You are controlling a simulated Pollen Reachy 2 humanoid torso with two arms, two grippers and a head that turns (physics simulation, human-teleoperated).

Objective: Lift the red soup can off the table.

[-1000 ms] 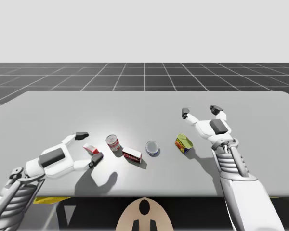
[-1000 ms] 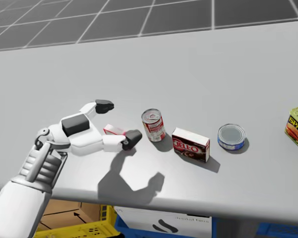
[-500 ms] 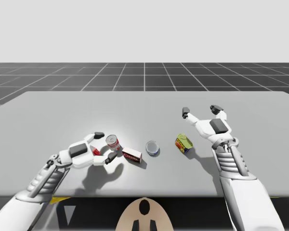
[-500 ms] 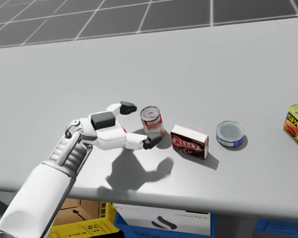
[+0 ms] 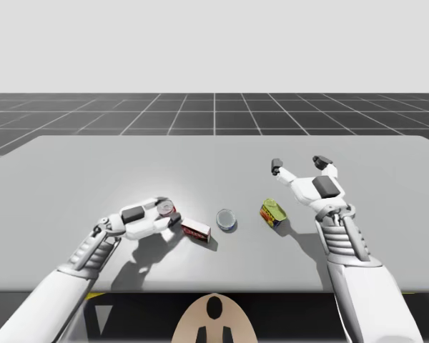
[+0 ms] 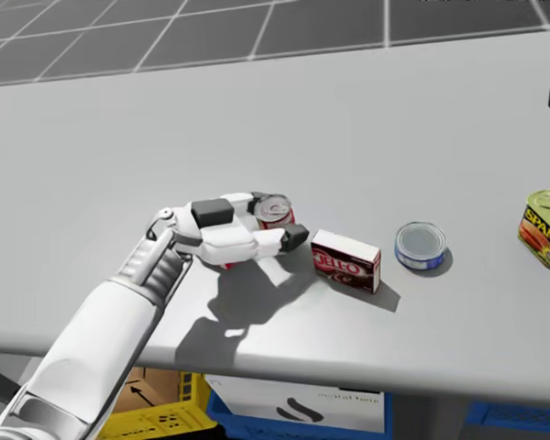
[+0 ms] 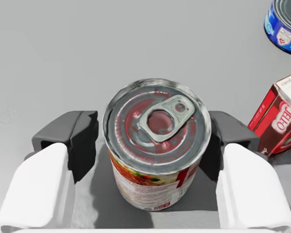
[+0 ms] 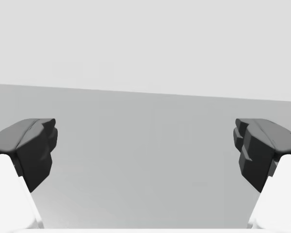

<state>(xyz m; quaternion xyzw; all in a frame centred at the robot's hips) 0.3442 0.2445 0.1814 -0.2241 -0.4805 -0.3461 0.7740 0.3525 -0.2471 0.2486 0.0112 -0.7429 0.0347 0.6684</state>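
Red soup can [image 7: 155,145] stands upright on the grey tabletop [image 5: 71,171], pull-tab lid facing up. It sits left of centre and some way in from the edge nearest your robot's torso. Your left arm [image 5: 86,250] reaches in low across that edge, and your left jaws are set around the can, one dark pad [image 7: 85,141] on each side of it. In the left wrist view a thin gap shows between this pad and the can's wall, while the opposite pad sits at or against the label. The jaws are therefore parted with no hold on the can, which rests on the tabletop.

Just beside the can, toward the right edge, lies a red box [image 6: 346,261], near the tip of one left finger. Further along the same line sit a flat blue can [image 6: 420,246] and then a yellow-green tin [image 5: 273,213], each apart from its neighbour.

Your right arm [image 5: 339,243] comes in over the near edge beside the yellow-green tin. Your right jaws hang spread wide beyond that tin, toward the far edge. Their dark fingertips [image 5: 276,167] are well apart, with nothing between them but bare grey surface in the right wrist view.
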